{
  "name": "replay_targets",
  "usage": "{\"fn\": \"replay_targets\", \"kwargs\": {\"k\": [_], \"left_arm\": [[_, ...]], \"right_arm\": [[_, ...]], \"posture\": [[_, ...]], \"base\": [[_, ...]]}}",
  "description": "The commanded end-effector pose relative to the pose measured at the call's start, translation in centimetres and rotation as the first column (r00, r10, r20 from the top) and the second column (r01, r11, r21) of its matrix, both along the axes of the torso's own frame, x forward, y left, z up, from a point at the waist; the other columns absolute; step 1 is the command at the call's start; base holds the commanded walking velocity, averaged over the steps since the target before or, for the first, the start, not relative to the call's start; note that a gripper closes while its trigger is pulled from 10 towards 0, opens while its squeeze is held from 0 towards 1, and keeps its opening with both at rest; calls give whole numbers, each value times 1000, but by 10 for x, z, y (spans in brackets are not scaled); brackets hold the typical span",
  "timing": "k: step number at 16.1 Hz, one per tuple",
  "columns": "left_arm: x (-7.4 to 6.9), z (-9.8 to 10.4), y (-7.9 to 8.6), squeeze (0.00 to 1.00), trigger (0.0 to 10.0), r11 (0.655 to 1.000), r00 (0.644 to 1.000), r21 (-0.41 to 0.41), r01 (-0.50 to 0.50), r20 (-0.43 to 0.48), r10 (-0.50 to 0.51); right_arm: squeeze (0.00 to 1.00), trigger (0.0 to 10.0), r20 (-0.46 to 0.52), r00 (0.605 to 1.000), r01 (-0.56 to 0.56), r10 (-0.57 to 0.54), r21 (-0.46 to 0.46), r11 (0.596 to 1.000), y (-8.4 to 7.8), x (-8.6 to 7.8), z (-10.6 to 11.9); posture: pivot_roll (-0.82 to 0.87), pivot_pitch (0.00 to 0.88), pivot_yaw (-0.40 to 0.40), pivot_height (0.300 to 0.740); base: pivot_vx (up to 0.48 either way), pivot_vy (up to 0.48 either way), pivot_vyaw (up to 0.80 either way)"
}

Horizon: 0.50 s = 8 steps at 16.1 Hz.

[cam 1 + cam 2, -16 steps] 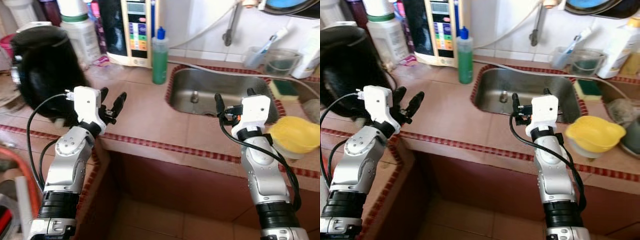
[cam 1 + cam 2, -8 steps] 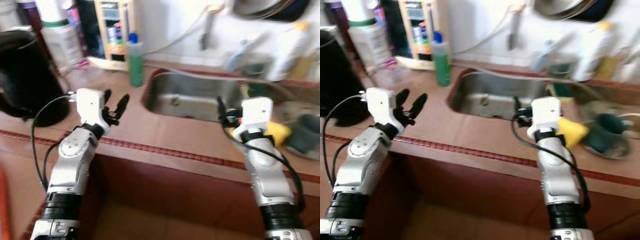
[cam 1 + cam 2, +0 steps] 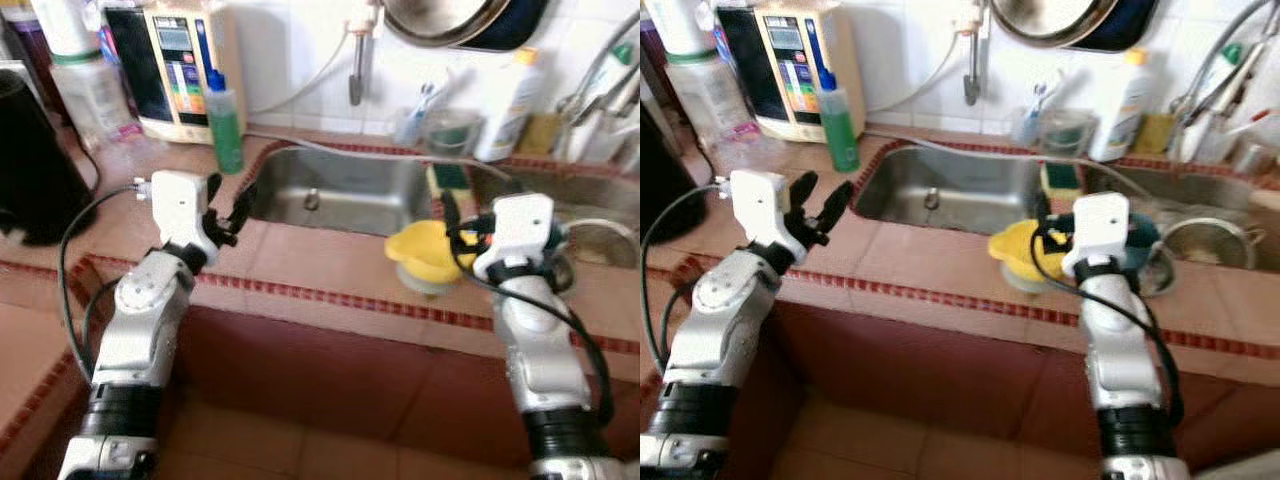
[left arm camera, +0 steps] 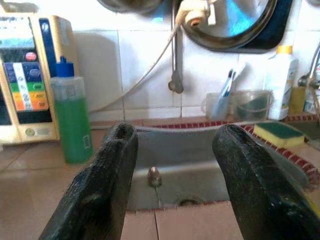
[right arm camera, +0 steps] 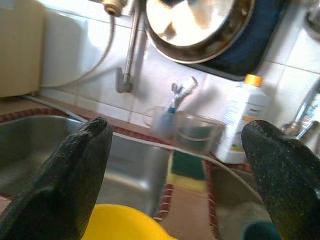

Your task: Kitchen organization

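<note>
Judging the organizing barely begun: head views show left end effector [image 3: 223,205] spread wide and empty at centre left; right end effector [image 3: 1040,222] beside yellow bowl [image 3: 424,254] on counter [image 3: 330,262], centre frame; left wrist view frames sink [image 4: 180,170]; right wrist view shows fingers [image 5: 75,165] wide apart, holding nothing, above the bowl.

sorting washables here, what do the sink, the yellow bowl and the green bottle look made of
Sink: looks like stainless steel, grey with a dull brushed sheen. Yellow bowl: probably plastic, opaque, evenly coloured, matte. Green bottle: likely clear plastic, since green liquid shows through, with a blue cap.
</note>
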<state>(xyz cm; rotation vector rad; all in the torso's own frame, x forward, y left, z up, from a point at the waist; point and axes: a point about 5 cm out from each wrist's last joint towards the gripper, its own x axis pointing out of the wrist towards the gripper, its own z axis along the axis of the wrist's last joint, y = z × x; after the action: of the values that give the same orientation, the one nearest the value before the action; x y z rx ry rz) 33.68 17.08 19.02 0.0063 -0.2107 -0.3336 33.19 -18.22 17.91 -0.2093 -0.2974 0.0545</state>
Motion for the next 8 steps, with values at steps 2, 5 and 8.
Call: {"fn": "replay_targets", "kwargs": {"k": [2, 5, 8], "left_arm": [[2, 6, 0, 0, 10000, 1000, 1000, -1, -1, 18, 1], [2, 5, -1, 0, 10000, 1000, 1000, 0, 1, 17, -1], [2, 5, -2, 0, 10000, 1000, 1000, -2, 3, 19, -3]], "right_arm": [[0, 10000, 24, 1000, -5, 5, -7, 1000, 1, 2, 7], [0, 10000, 22, 1000, -10, 10, -13, 1000, 1, 2, 6], [0, 10000, 23, 1000, -10, 11, -16, 1000, 1, 2, 7]], "posture": [[-181, 0, 17, 740], [-184, 0, 15, 740], [-186, 0, 14, 740]], "base": [[0, -351, 0], [0, -349, 0], [0, -349, 0]]}}
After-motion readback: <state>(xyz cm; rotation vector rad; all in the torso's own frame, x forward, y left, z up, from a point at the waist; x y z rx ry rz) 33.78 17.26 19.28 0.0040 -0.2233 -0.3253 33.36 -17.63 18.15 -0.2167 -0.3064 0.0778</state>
